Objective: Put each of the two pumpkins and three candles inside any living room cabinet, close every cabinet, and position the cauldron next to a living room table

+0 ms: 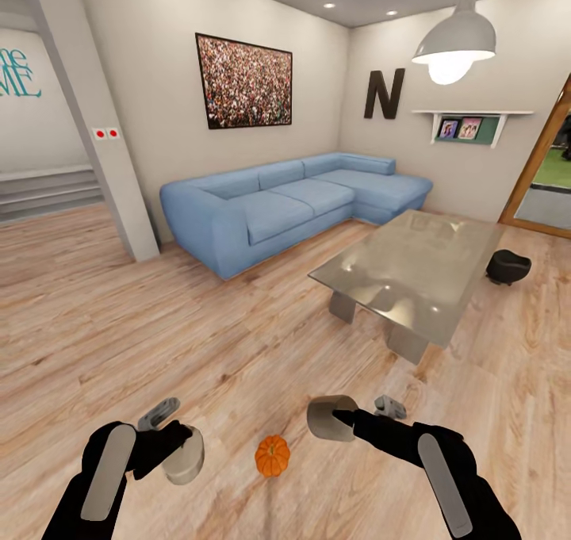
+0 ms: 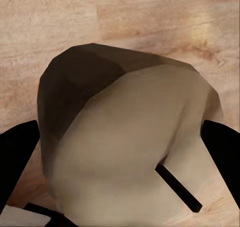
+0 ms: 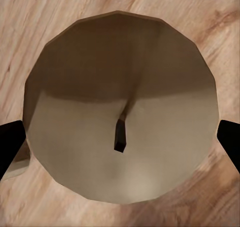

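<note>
**A candle in each pincer, pumpkin on the floor between**

My left pincer [image 1: 176, 445] grips a candle [image 1: 185, 457]; my right pincer [image 1: 361, 415] clamps another candle [image 1: 330, 418], seemingly by its sides. A pumpkin [image 1: 272, 455] sits on the wooden floor [image 1: 159, 342] at 12 o'clock. The glass tabletop [image 1: 412, 266] lies at 1 o'clock, with the cauldron [image 1: 507, 266] just beyond it, near 2.

The light wood-plank floor [image 1: 119, 326] carries a small orange pumpkin [image 1: 272, 456] in the foreground, the glass-topped coffee table [image 1: 412, 274], a black cauldron [image 1: 507, 266] just beside it, and the blue corner sofa [image 1: 285, 207].
</note>
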{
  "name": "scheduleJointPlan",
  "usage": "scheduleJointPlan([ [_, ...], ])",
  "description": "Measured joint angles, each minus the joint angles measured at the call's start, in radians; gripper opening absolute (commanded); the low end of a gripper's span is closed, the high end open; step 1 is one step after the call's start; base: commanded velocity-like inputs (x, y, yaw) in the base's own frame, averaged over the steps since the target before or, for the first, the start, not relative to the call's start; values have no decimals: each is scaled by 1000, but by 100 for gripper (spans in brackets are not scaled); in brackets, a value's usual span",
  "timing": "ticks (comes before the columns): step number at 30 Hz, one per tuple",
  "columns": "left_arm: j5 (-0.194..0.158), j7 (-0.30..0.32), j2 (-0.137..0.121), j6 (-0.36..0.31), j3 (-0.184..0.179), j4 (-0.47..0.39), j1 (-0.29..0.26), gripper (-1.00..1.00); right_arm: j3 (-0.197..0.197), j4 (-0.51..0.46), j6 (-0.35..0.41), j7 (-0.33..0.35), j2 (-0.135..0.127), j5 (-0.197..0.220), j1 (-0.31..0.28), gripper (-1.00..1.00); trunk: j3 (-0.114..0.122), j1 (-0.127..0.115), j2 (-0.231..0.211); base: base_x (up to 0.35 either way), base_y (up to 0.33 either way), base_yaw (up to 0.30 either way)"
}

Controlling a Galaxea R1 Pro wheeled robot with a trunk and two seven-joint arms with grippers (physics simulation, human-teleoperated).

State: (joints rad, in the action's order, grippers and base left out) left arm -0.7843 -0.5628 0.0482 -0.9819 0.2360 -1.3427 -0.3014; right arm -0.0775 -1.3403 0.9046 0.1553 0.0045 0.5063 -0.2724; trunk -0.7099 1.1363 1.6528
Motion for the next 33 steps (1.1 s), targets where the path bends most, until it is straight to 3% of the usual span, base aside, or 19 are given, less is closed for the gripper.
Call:
scheduleJointPlan([
  [4, -5, -51, 1, 10, -1, 1, 0, -100, 0, 8, 1, -19, 1, -4, 0, -100, 13, -15, -28, 0, 0, 0],
  [8, -6, -58, 0, 13, -2, 1, 0, -100, 0, 17, 0, -124, 1, -13, 0, -100, 25, -31, -56, 0, 0, 0],
  [12, -5, -69, -1, 12, -15, 1, 0, -100, 0, 17, -1, -180, 2, -17, 0, -100, 38, -46, -84, 0, 0, 0],
  [17, -2, -176, -1, 12, -22, 3, 0, -100, -1, 18, 1, -285, 4, -19, 0, -100, 53, -65, -119, 0, 0, 0],
  [20, -5, -200, -1, 15, -23, 3, 0, -100, -1, 18, 3, -354, 4, -21, 0, -100, 63, -77, -140, 0, 0, 0],
  [33, -9, -196, -1, 15, -23, 3, 0, -100, -1, -13, 10, -369, 14, 3, -2, -100, 100, -123, -224, 0, 0, 0],
])
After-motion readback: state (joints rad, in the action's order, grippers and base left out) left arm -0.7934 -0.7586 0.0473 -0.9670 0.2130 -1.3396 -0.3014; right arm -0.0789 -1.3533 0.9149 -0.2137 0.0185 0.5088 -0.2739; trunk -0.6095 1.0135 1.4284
